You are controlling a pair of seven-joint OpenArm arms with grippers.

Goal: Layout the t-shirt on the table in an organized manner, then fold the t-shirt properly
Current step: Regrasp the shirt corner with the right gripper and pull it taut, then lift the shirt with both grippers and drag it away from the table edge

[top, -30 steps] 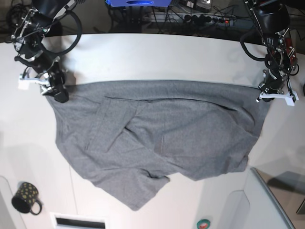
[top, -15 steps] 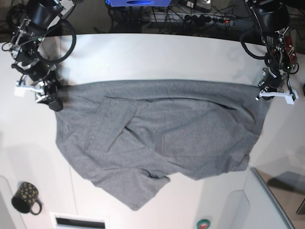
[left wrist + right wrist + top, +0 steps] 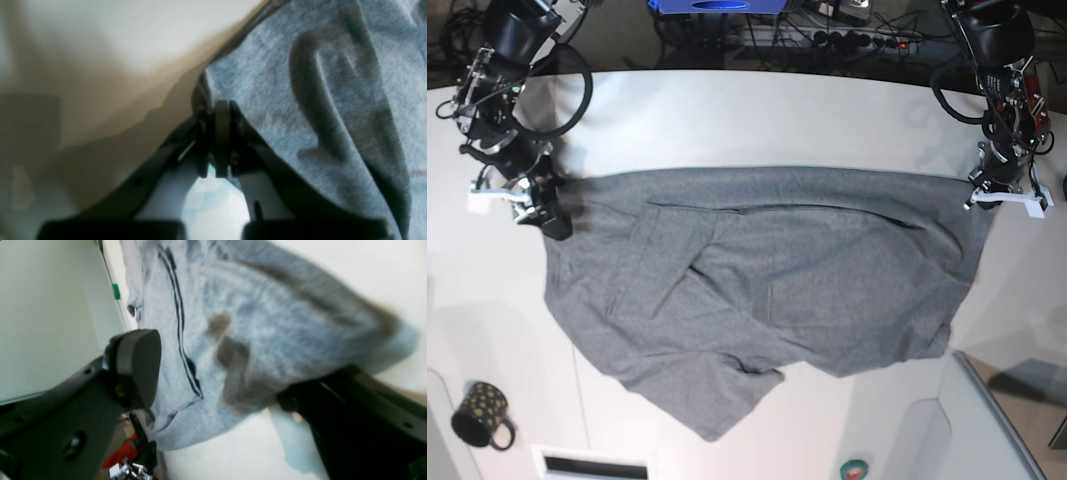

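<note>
The grey t-shirt (image 3: 757,290) lies spread across the middle of the white tabletop (image 3: 757,115), its upper hem running in a nearly straight line from one arm to the other, while its lower part is rumpled, with diagonal creases and one flap folded over toward the near edge. The left gripper (image 3: 1002,192), on the right of the base view, sits at the shirt's upper right corner; in the left wrist view its jaws are pressed tight together with the edge of the cloth pinched between them. The right gripper (image 3: 535,200), on the left of the base view, sits at the shirt's upper left corner; in the right wrist view its jaws stand wide apart, with the shirt's hemmed corner lying between them and one dark pad (image 3: 136,368) clear of the fabric. A dark mug with yellow dots (image 3: 482,415) stands near the front left corner of the tabletop, well apart from the shirt.
</note>
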